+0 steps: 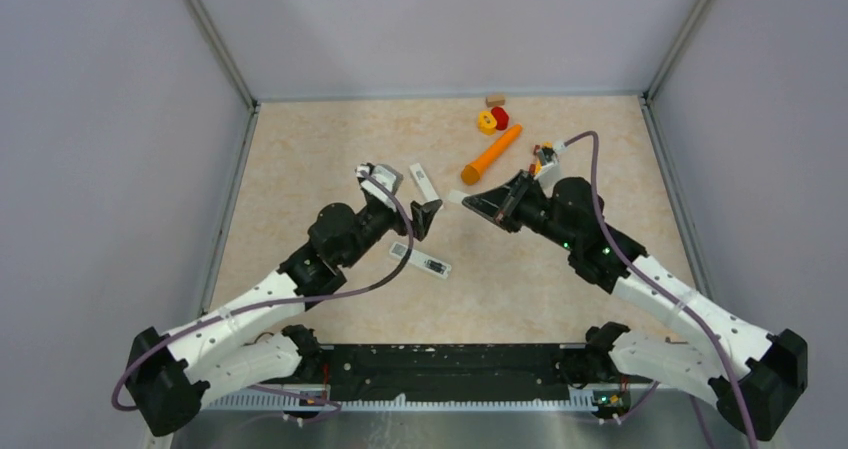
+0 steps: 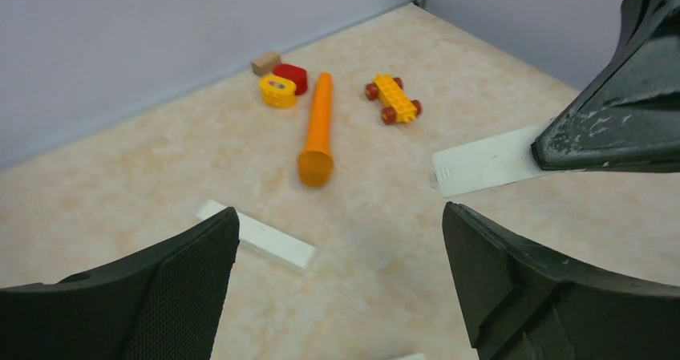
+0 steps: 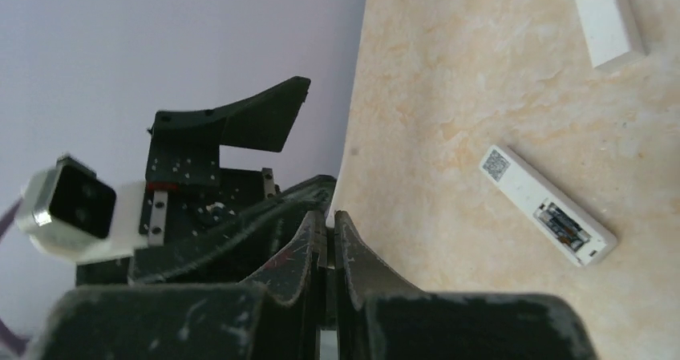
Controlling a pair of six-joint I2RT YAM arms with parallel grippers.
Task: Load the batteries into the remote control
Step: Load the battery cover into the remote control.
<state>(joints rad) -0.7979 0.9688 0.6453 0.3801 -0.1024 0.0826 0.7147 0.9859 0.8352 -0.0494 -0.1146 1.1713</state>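
My right tool [image 1: 468,201] is pinched on a thin white plate [image 2: 481,163], and my left tool [image 1: 425,217] gapes empty. The plate, held only by its edge, could slip, or a descending finger could knock the remote control [image 1: 421,261] askew. It lies mid-surface, slightly toward the near edge, long axis roughly left-right, dark open end toward the right edge.

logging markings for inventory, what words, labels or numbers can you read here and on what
No text is legible in any view.
On the remote control: a square code label, too small to read.
On the white cover in the right claw: faint marks, too blurred to read.
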